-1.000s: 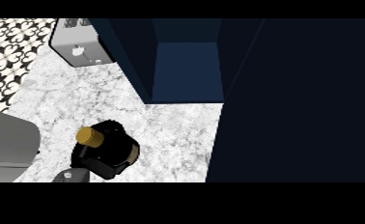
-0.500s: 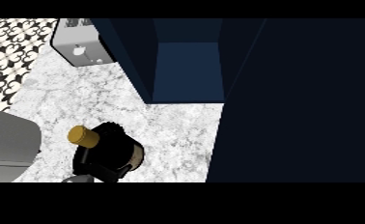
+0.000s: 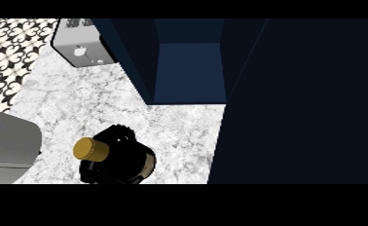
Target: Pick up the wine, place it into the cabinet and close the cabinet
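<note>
1. Wine bottle [image 3: 93, 149] is held up above the marble counter [image 3: 86, 103], seen from steeply above: a gold cap in front, dark body behind it. It is well short of the cabinet's opening, off to the cabinet's lower left.
2. A black hand [image 3: 122, 159] is wrapped round the bottle's body, its fingers curled about the dark glass just right of the gold cap. The forearm behind it is not visible, so which hand this is cannot be settled from the view alone; by its place left of the cabinet it reads as the left hand.
3. No second hand shows anywhere.
4. A grey rounded shape [image 3: 16, 144] enters at the left edge, further left of the bottle and well away from the cabinet. What it is cannot be told.
5. Cabinet [image 3: 188, 69]: dark blue, open, its inner floor a lighter blue panel. Its door [image 3: 295, 103] stands swung out, a large dark slab filling the space right of the opening.
6. Toaster [image 3: 82, 47], silver, sits just left of the cabinet's left wall, at the far side of the counter.
7. Beyond it, left of the cabinet, a black-and-white patterned tile strip [image 3: 18, 49].
</note>
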